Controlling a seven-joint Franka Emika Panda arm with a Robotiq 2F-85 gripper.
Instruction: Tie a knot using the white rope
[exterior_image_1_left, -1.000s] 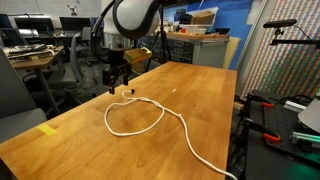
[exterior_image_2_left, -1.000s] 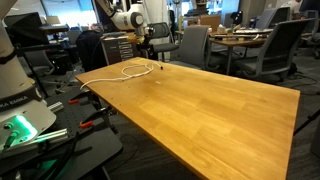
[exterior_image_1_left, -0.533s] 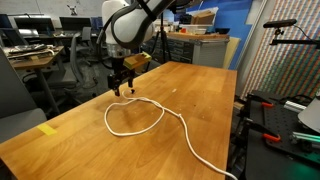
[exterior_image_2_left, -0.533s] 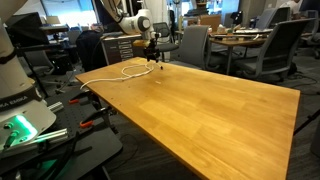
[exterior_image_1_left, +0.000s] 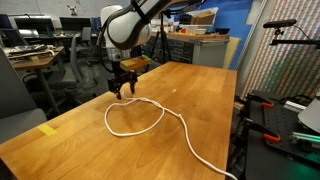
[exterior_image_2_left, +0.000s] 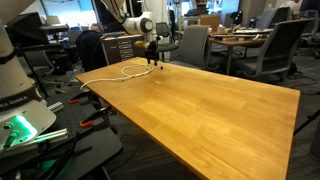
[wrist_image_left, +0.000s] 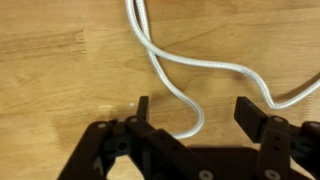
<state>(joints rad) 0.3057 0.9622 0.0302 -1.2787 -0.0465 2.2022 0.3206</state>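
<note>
Claw (wrist_image_left: 194, 108) lower than before, released, wide astride the white rope (wrist_image_left: 222, 68)

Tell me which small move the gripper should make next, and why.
Probably close the jaws on the rope. In the wrist view the gripper is open, and a bend of the rope lies between the jaws. In an exterior view it hangs low over the table, at the far end of the loop.

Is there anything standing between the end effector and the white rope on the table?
Nothing visible does. In the wrist view the end effector has its jaws open on either side of the white rope, which lies on the table.
</note>
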